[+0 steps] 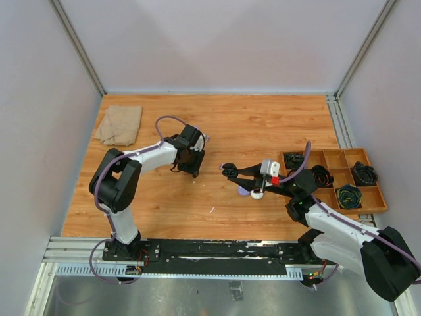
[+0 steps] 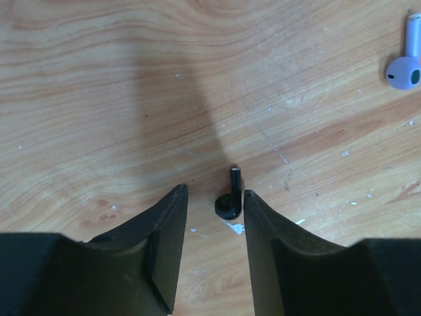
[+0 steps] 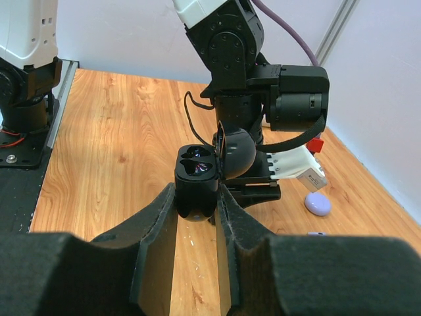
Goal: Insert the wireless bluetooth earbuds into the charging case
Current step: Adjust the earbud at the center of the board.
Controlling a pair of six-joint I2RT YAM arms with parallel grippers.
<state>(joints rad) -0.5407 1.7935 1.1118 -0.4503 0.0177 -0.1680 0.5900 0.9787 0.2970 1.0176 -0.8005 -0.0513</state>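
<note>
Light: bright, even, from overhead.
Shadow: broad soft patch on the table (image 2: 164, 99), left wrist view, ahead of the fingers (image 2: 161, 250).
Focus: wood grain sharp; fingers dark, nearly featureless.

Left arm (image 1: 148, 156) bent low, left fingers (image 2: 161, 253) slightly parted, right arm (image 1: 337, 224) stretched leftward, right fingers (image 3: 154, 253) clamped on charging case (image 3: 196, 181)
</note>
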